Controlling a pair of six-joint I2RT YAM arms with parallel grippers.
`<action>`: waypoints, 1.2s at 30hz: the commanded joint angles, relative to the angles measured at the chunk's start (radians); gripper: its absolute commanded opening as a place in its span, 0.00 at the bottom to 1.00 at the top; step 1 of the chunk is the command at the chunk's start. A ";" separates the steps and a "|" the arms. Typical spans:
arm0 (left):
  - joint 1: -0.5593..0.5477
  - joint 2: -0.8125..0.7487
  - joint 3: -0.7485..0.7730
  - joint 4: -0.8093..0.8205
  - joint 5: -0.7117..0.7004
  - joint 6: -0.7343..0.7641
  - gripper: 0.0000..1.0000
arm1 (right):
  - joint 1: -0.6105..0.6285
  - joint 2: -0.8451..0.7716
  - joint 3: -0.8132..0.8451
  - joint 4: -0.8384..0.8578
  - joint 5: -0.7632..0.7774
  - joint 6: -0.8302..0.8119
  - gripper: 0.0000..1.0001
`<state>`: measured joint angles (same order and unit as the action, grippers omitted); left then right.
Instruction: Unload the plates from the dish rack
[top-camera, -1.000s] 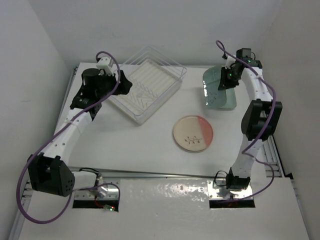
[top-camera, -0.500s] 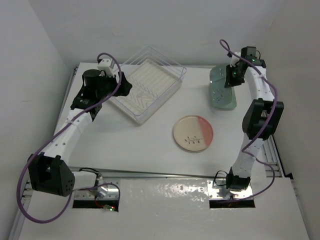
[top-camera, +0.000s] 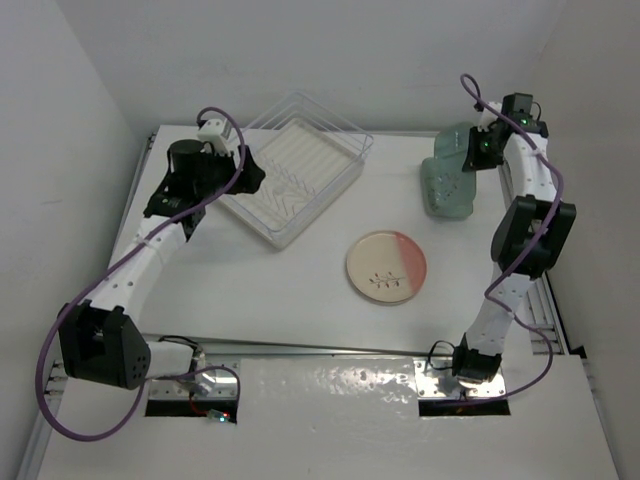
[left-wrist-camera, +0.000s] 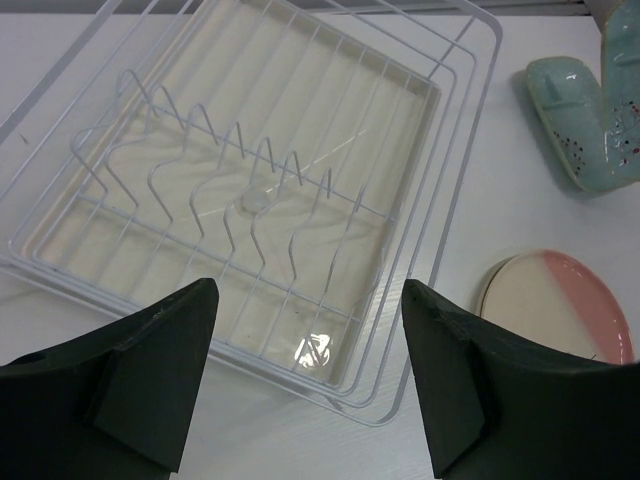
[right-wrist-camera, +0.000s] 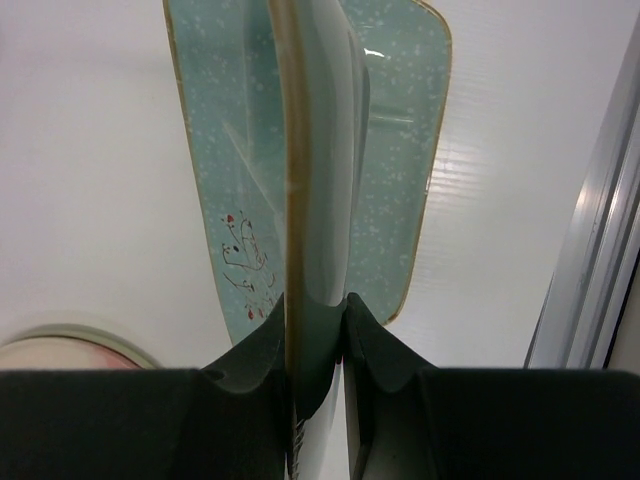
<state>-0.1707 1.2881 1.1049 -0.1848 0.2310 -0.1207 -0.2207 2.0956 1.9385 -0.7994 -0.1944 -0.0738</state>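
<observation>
The dish rack (top-camera: 312, 158) stands at the far left of the table (top-camera: 300, 290), and your left wrist view shows nothing in its white wire prongs; every plate you can see is out of it. One mint-green plate (right-wrist-camera: 315, 180) hangs on edge over the far right of the table, pinched by its rim in your right gripper (right-wrist-camera: 315, 345), whose jaws are closed tight on it. Beneath it a second mint-green plate (right-wrist-camera: 400, 130) lies flat on the table, face up, with a small drawing near one end. Whether the held plate's lower edge touches it cannot be told. A round cream-and-pink plate (top-camera: 386, 267) rests nearer the arms, well apart from both the rack and the green pair. The left wrist view hints at another rim under it, too slight to be sure of. Your left gripper (left-wrist-camera: 308, 300) hovers at the rack's left side, jaws spread wide and holding nothing. By the look of it the unloading is all but finished: what is left is to lay the held plate down and let go. Mind the plate below, which the tilted one could scrape or knock, and the metal rail (right-wrist-camera: 590, 250) along the table's edge, just beside the drop spot.
</observation>
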 joint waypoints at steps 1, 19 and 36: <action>-0.004 0.004 0.001 0.021 0.019 0.000 0.72 | -0.017 0.015 0.062 0.085 -0.094 0.003 0.00; -0.004 -0.012 -0.002 -0.036 -0.004 0.004 0.72 | -0.012 0.119 0.102 0.112 -0.119 -0.035 0.00; -0.004 -0.010 -0.022 -0.028 -0.010 -0.008 0.72 | -0.016 0.121 -0.033 0.198 -0.174 0.193 0.00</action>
<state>-0.1707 1.2922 1.0897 -0.2371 0.2276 -0.1211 -0.2401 2.2509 1.9213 -0.6823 -0.3264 0.0372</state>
